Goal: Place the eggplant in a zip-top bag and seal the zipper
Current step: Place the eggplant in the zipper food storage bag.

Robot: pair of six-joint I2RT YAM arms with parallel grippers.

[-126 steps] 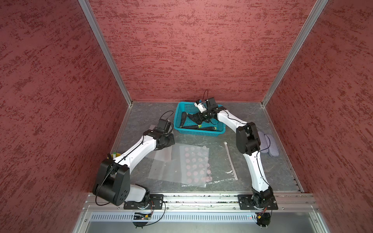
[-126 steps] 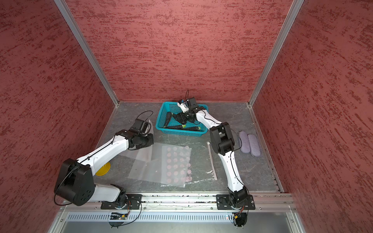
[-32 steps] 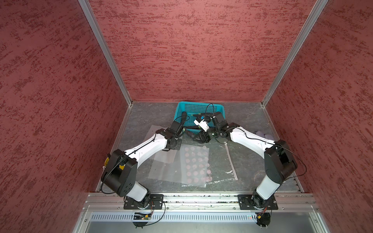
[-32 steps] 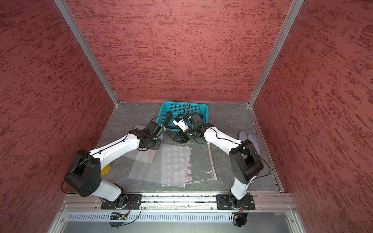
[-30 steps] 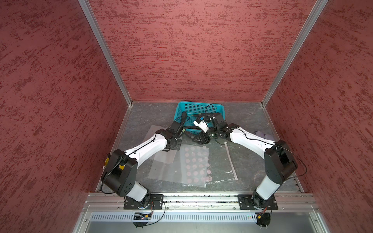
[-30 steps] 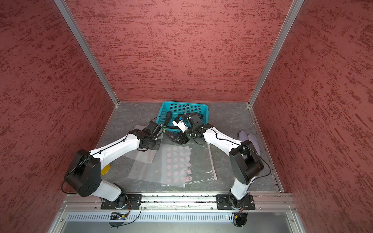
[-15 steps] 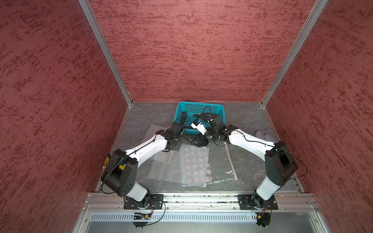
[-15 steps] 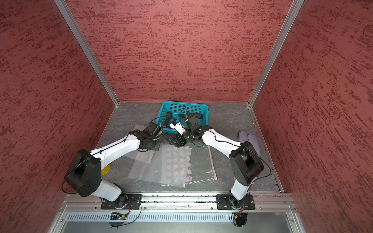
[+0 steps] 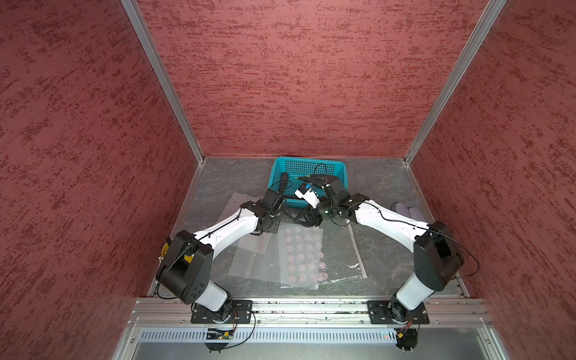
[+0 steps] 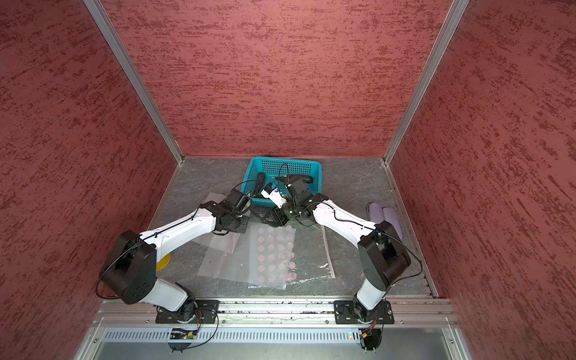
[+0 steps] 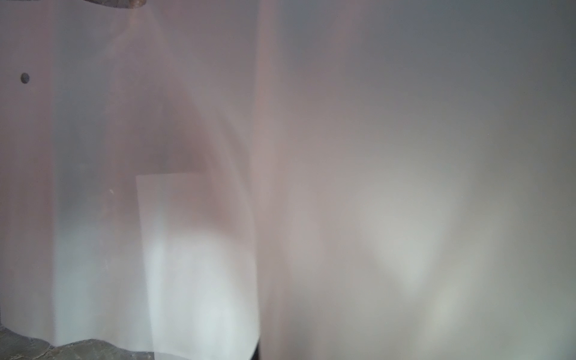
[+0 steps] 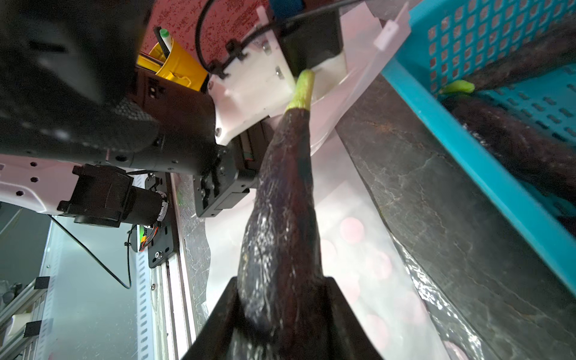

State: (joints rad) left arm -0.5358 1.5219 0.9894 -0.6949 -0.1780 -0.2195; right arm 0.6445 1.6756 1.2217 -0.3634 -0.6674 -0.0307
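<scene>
On the grey table (image 9: 383, 193) nearest the arms' bases, a zip-top bag (image 9: 299, 258), clear with pink dots, lies mostly flat, with a yellow object (image 10: 163, 261) left of it behind the left arm. Just beyond the bag's far edge the two grippers meet. The left gripper (image 9: 280, 211) has its jaws closed, apparently pinching the lip of a separate frosted bag, which rises as film right against its wrist camera, though the pinch itself is hidden. The right gripper (image 12: 280, 311) is clamped partway closed around the thick end of the dark purple eggplant (image 12: 286, 202), held above the table with its green stem pointing at the lifted bag mouth. To the right lie two pale purple objects (image 9: 408, 212). Farthest back stands a teal basket (image 9: 311, 163) holding more eggplants (image 9: 284, 182).
</scene>
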